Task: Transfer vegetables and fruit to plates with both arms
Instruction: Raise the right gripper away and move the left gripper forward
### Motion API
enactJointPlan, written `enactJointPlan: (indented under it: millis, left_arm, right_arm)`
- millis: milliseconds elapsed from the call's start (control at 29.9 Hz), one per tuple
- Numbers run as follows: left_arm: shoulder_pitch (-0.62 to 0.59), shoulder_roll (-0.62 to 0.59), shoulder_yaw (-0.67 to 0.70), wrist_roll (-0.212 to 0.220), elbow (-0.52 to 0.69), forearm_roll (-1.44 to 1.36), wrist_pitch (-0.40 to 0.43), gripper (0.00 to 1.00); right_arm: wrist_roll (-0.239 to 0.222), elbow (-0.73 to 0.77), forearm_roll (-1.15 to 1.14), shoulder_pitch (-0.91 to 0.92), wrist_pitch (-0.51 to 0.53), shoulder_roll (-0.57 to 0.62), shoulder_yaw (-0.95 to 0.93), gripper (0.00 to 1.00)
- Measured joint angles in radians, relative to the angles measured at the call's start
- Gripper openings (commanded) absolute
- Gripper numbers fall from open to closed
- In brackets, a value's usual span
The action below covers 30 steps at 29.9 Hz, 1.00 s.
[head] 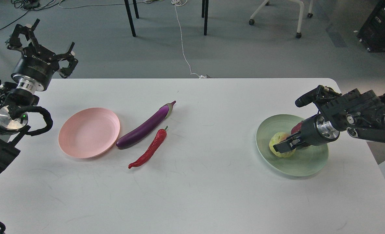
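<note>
The purple eggplant lies slantwise on the white table, its lower end touching the rim of the empty pink plate. The red chili pepper lies just in front of the eggplant. The yellow-green fruit sits in the green plate at the right. The dark red pomegranate is behind it, mostly hidden by my right arm. My right gripper lies across the yellow-green fruit; its dark fingers cannot be told apart. My left gripper is open and empty, raised past the table's far left corner.
The white table ends in front of the left gripper's fingers and just right of the green plate. Beyond it are a grey floor, black table legs, a white cable and a wheeled chair base.
</note>
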State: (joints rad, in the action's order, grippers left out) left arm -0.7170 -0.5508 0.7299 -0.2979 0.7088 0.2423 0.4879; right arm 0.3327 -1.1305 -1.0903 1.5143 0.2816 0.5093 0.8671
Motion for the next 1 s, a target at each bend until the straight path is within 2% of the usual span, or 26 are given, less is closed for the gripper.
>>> enactJointPlan:
  millis: [334,501,768,1002]
  left_arm:
    - [-0.001,-0.026,-0.011,0.009,0.022,-0.021,0.000,0.98]
    - [-0.004,-0.080,-0.036,0.011,0.091,-0.146,-0.004,0.98]
    - [-0.014,-0.141,-0.043,0.007,0.232,-0.661,-0.004,0.98]
    - [-0.018,-0.143,-0.041,0.000,0.375,-1.188,-0.020,0.98]
  right_arm:
    - [-0.003,0.010,0.088,0.027,0.015,0.049,-0.140,0.98]
    - [0.001,0.121,0.121,0.002,0.012,0.114,-0.291,0.98]
    - [-0.004,0.255,0.235,-0.294,-0.001,0.143,-0.763,0.98]
    - [-0.005,0.280,0.409,-0.520,-0.007,0.147,-1.167,0.99]
